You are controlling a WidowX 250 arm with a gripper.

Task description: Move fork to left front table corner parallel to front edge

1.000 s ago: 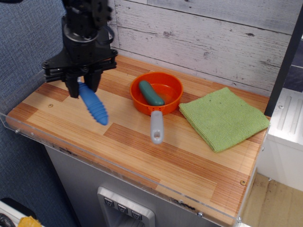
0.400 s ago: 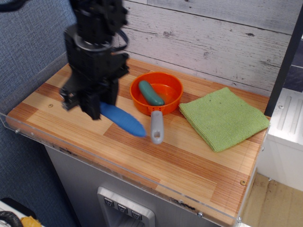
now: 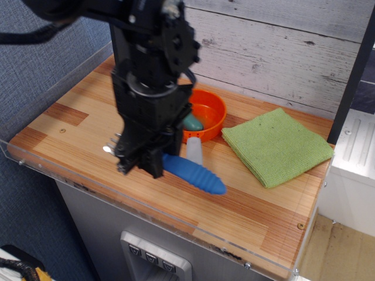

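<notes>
My gripper [image 3: 140,168] is shut on the fork near its neck. The fork's thick ribbed blue handle [image 3: 196,174] sticks out to the right, and its silver tines [image 3: 108,144] peek out to the left of the arm. The fork hangs just above the wooden table [image 3: 64,132] near the middle of the front edge [image 3: 111,193] and lies roughly along it. I cannot tell whether it touches the wood. The left front corner lies further left.
The orange pan [image 3: 210,110] stands behind the gripper, partly hidden by the arm. Its grey handle [image 3: 194,153] points toward the fork's handle, and a green object [image 3: 193,123] lies in it. A green cloth [image 3: 275,146] lies to the right.
The gripper has moved forward and to the right while turning. The fork's blue handle has swung from pointing front-right to pointing right, close in front of the pan handle.
</notes>
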